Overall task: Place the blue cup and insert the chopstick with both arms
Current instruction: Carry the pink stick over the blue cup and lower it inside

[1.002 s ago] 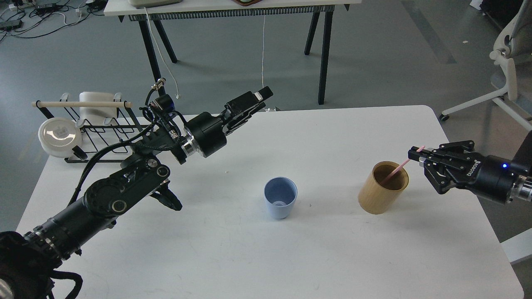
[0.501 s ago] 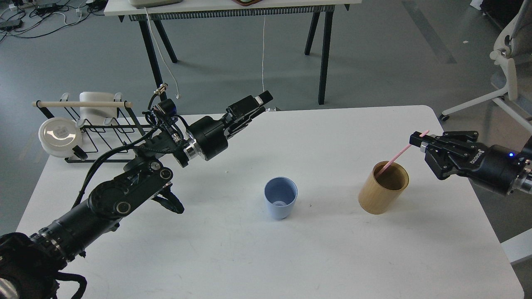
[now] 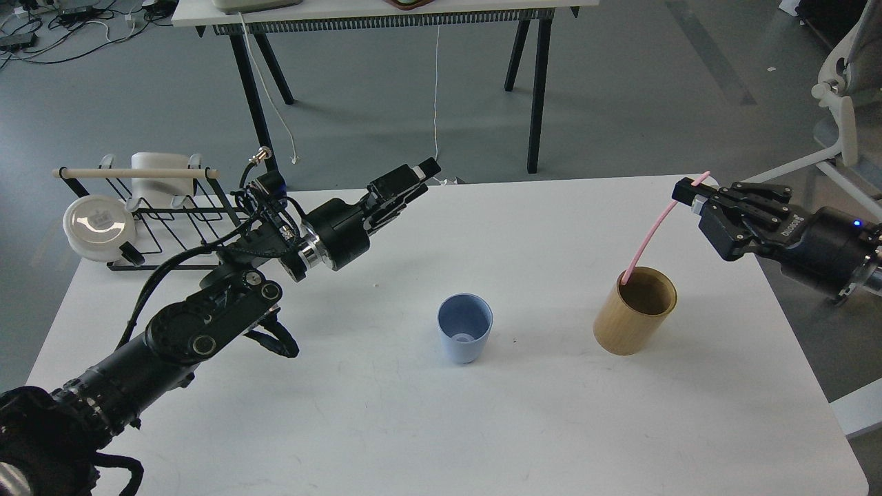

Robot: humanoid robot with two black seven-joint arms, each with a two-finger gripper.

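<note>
The blue cup (image 3: 465, 336) stands upright and empty at the middle of the white table (image 3: 441, 427). The pink chopstick (image 3: 651, 234) slants up from the rim of the tan wooden cylinder (image 3: 634, 319); its lower tip is at the cylinder's mouth. My right gripper (image 3: 692, 193) is shut on the chopstick's top end, above and to the right of the cylinder. My left gripper (image 3: 417, 177) hovers over the table's far left part, well away from the cup, its fingers apart and holding nothing.
A black wire rack (image 3: 162, 213) with a pale wooden rod (image 3: 134, 173), a white mug (image 3: 160, 178) and a white lid (image 3: 98, 227) sits at the far left. A black-legged table (image 3: 386, 14) stands behind; a white chair base (image 3: 837, 138) is at the right.
My right gripper has risen and moved back, lifting the pink chopstick almost out of the tan cylinder. My left arm has drawn back slightly to the left.
</note>
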